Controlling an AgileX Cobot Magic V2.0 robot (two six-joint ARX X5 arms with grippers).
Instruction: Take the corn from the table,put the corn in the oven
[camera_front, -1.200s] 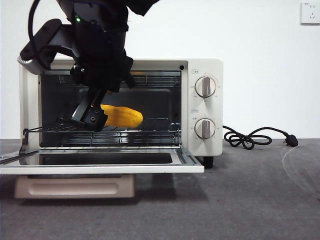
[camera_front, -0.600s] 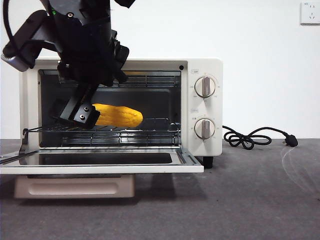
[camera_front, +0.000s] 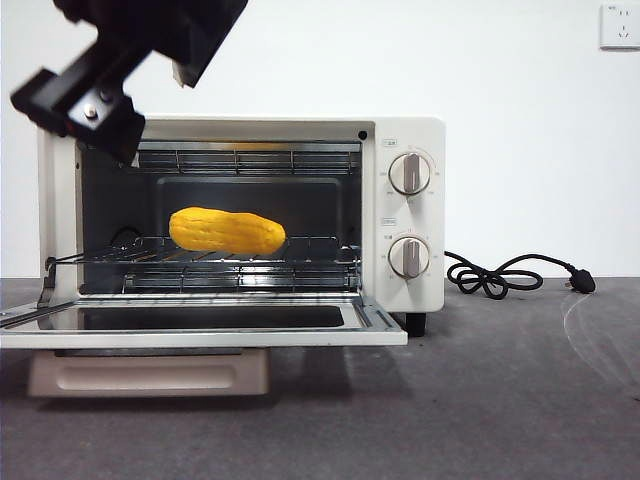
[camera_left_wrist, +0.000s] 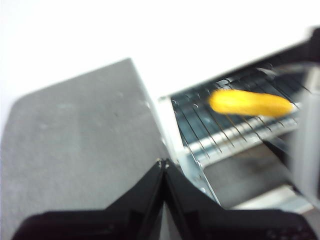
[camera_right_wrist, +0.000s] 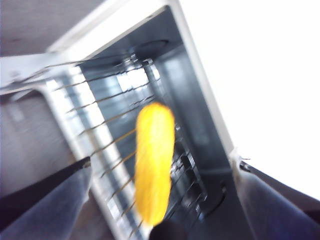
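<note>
The working arm has pulled out of the oven (camera_front: 432, 292) and up to the top corner of the front view, leaving the corn (camera_front: 227, 231) behind. The right gripper (camera_right_wrist: 164, 164) hangs with its jaws spread wide and empty, the cob in sight between them. The left gripper (camera_left_wrist: 163, 165) waits off to the side, jaws pressed together on nothing. The corn lies lengthwise on the wire rack (camera_front: 300, 262) inside the cavity, well apart from both grippers. The rounded, glossy cob could probably roll along the wires if the oven is knocked, and the lowered door (camera_front: 385, 322) juts out where a passing arm might catch it. Beyond are the dark grey table (camera_front: 500, 400), a coiled black cord (camera_front: 500, 275), a white wall (camera_front: 520, 120) and a wall socket (camera_front: 620, 25).
</note>
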